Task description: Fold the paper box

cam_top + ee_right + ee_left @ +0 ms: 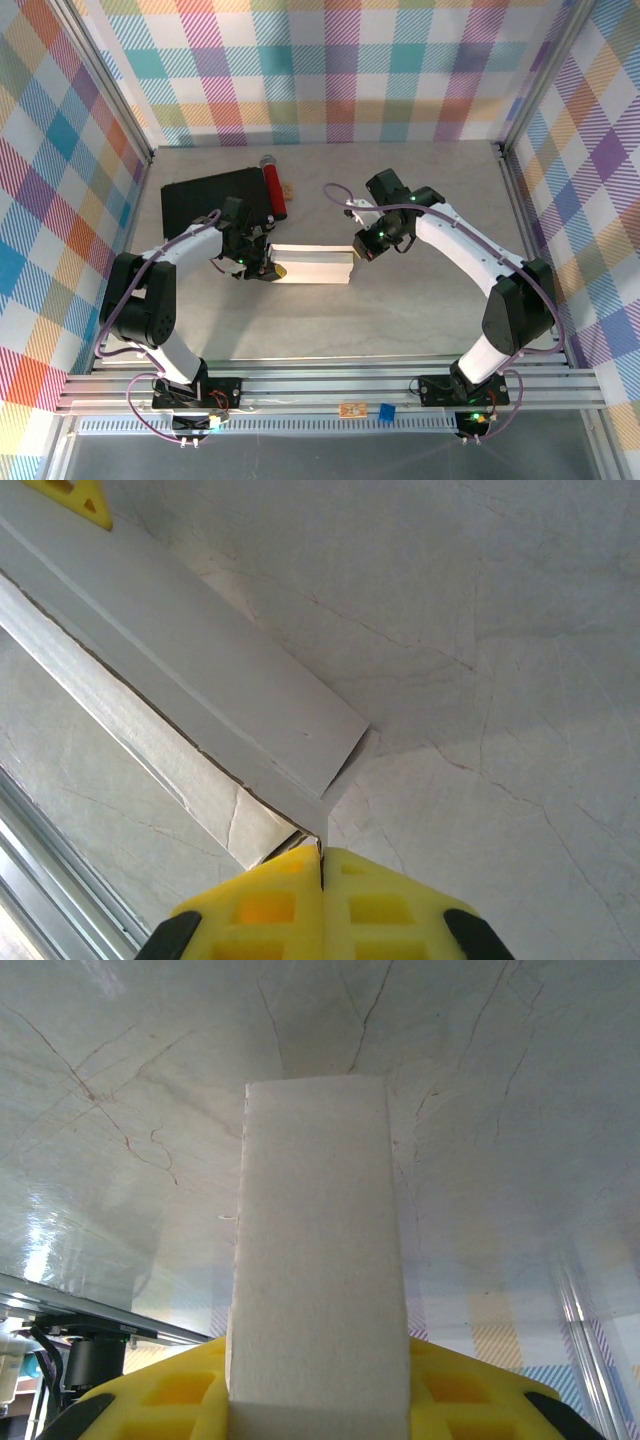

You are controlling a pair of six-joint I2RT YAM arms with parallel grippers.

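The left tool (pixel 262 268) clamps the paper box (pixel 315 265) by one end. The right tool (pixel 320 855), fingers together, has the box's corner at its tips. Mid-fold, I'd judge: next, tuck that end flap.

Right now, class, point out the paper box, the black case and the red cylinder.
paper box (pixel 314 262), top view, upper face.
black case (pixel 200 195), top view, flat top.
red cylinder (pixel 275 192), top view, mid-body.
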